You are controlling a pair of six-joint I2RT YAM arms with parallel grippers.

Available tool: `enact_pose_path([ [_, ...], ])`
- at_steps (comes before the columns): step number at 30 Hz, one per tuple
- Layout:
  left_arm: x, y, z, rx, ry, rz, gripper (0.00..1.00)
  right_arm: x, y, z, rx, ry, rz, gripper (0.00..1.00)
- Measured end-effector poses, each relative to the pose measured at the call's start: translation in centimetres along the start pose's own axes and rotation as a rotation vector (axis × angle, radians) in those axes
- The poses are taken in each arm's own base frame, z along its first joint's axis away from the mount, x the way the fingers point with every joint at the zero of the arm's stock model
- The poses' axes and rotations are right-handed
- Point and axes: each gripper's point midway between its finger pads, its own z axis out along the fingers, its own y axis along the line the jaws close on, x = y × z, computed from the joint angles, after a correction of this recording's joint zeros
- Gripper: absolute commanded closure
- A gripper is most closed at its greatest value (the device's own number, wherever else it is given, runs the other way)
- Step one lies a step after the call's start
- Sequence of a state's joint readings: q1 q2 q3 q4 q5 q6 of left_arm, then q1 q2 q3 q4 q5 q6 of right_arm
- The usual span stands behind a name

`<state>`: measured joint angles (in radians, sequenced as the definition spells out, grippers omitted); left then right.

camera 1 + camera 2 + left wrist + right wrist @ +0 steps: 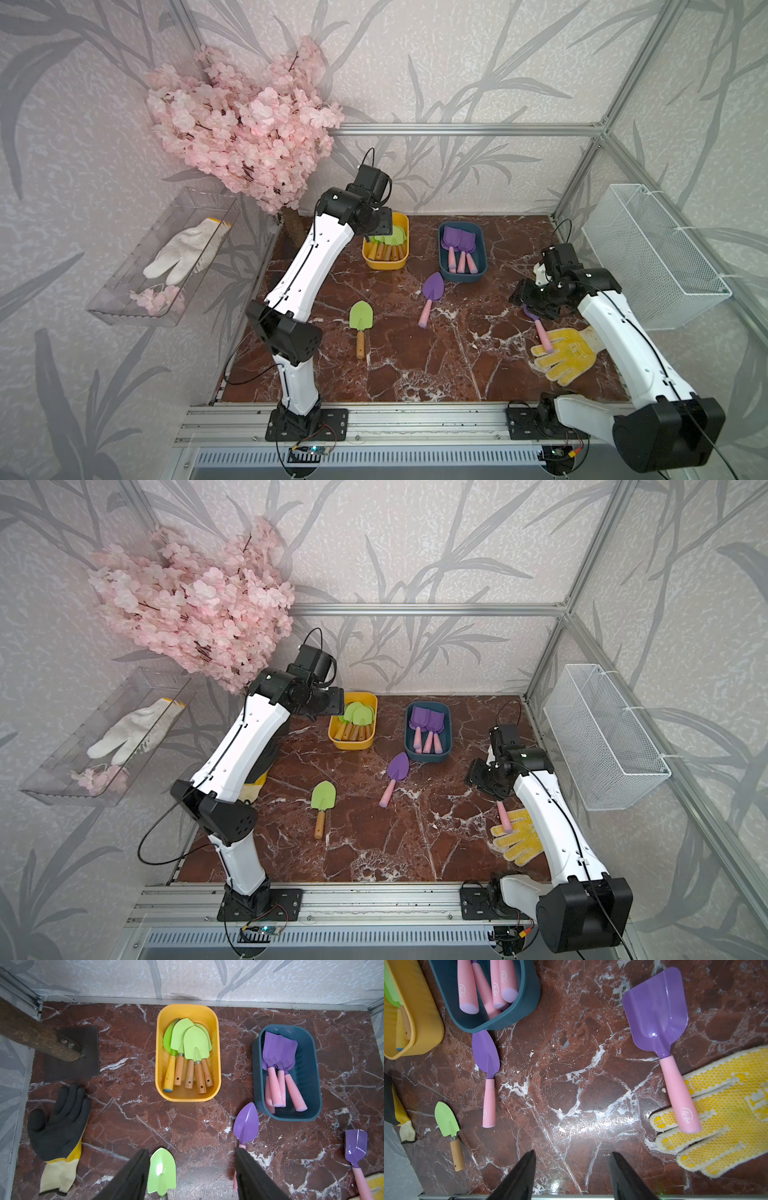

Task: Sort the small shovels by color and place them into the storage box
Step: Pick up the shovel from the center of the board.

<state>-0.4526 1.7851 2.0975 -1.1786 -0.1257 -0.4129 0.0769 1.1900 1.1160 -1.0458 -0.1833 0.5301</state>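
Now the left gripper (191, 1150) hangs over the yellow box (188, 1095), at its edge on the left arm's side in both top views. Its jaws stand apart with nothing between them. A stack of green shovels (195, 1043) lies inside that box, blades toward the back wall and handles toward the arm bases. Just beside the yellow box, on its right-arm side, sits the blue box (311, 1084). It holds several purple shovels (278, 1047), whose pink handles point the same way.

Three shovels lie loose on the table (415, 374). A green shovel (360, 320) lies on the arm-base side of the yellow box, a little apart, with its blade toward the box. A pointed purple shovel (432, 289) lies off the yellow box's near right corner, its tip almost touching the blue box. A square purple shovel (656, 1016) lies well away from the yellow box, past the blue box, with its handle resting on a dotted glove (726, 1109).

The right gripper (572, 1152) is also far from the yellow box, close by that square shovel, jaws parted and empty. A black glove (56, 1126) lies on the yellow box's left-arm side.
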Motion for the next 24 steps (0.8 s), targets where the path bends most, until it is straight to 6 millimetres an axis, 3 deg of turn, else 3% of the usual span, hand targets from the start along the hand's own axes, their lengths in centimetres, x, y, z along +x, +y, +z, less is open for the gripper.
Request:
enact_pose_path([
  [6, 5.4, 1.8, -1.5, 0.000, 0.004, -0.049, 0.32, -0.1, -0.2, -0.4, 0.009, -0.018, -0.002, 0.39],
  [15, 13.3, 4.7, -0.9, -0.022, 0.067, -0.142, 0.33, -1.3, -1.7, -0.1, 0.089, -0.081, -0.020, 0.38],
  [24, 16.1, 6.6, -3.5, 0.012, 0.017, -0.234, 0.33, -2.2, -5.4, 3.0, 0.233, -0.020, 0.055, 0.38],
])
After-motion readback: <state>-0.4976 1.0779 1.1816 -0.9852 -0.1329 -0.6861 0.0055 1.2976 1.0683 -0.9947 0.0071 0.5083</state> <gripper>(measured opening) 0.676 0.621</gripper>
